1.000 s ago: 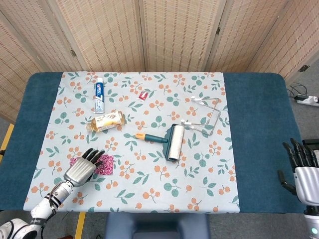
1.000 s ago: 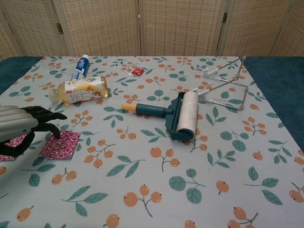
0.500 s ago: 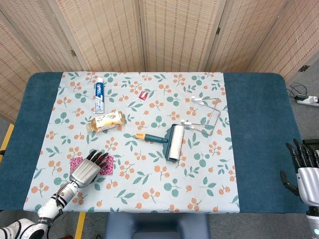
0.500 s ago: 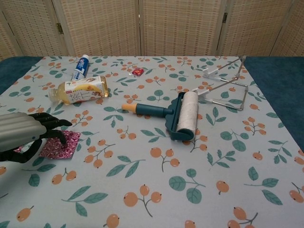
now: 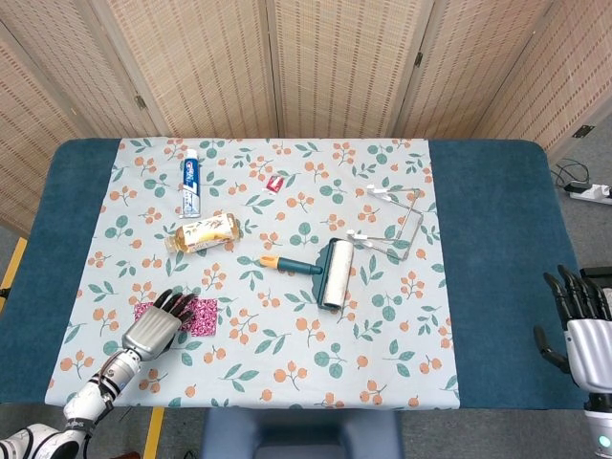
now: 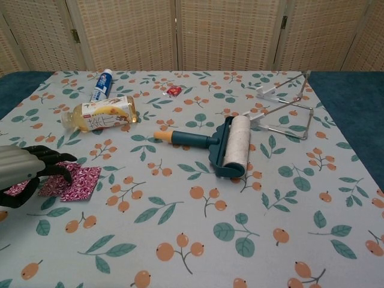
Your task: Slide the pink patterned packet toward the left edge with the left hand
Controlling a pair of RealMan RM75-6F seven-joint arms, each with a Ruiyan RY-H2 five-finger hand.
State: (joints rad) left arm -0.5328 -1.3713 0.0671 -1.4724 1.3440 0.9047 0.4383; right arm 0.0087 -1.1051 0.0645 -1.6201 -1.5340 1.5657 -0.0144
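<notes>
The left hand [image 5: 153, 329] lies on the pink patterned packet [image 5: 194, 316], its dark fingers [image 6: 53, 162] curved down, with a fingertip on it — pressing down, not gripping, as far as the chest view shows. That is the pose a slide calls for, so I judge the push to be under way, not finished. The packet sits in the near-left part of the floral tablecloth [image 5: 402, 316], well short of the left edge of the table [image 5: 67, 220]: a stretch of patterned cloth and then the blue border lie between it and that edge. What is left, then, is to drag it further left with the fingertip kept on it.

The packet itself is a thin, flat, roughly square sachet in deep pink with a fine white pattern. It lies flat on the cloth, under the fingers, partly overlapping a second pink square to its right; a sliver of pink also shows at the far left of the chest view, beside the palm. It looks light and smooth, so it should slide easily under light pressure — though it might slip out from under the fingers.

The right hand [image 5: 581, 330] hangs off the near-right corner of the table, fingers apart and holding nothing, far from the work.
</notes>
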